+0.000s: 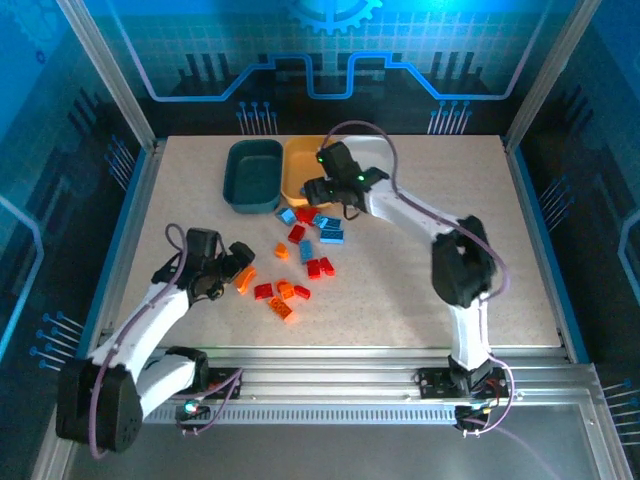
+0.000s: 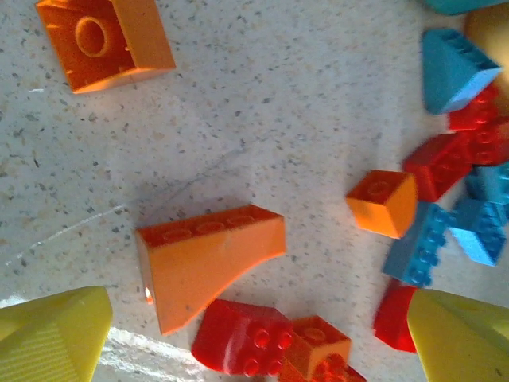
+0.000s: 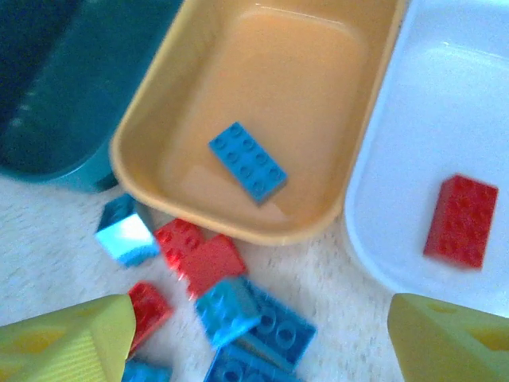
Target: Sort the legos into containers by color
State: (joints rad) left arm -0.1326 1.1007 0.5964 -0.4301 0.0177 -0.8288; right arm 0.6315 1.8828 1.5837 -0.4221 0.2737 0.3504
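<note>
As both stand wide, R gripper [image 3: 258,306] faces blue lego [image 3: 247,161] in yellow tub [image 3: 139,119], L gripper [image 2: 258,296] orange lego [image 2: 208,259].

You have the left tool [image 1: 238,266] down near the table [image 1: 530,250], just beside an orange brick [image 1: 244,281] at the left edge of the scattered legos [image 1: 318,267] (red, orange and blue, all mixed). Your right tool [image 1: 333,197] hangs at the near rim of the yellow-orange tub [image 1: 296,170], which sits beside the dark teal tub [image 1: 253,176].
</note>
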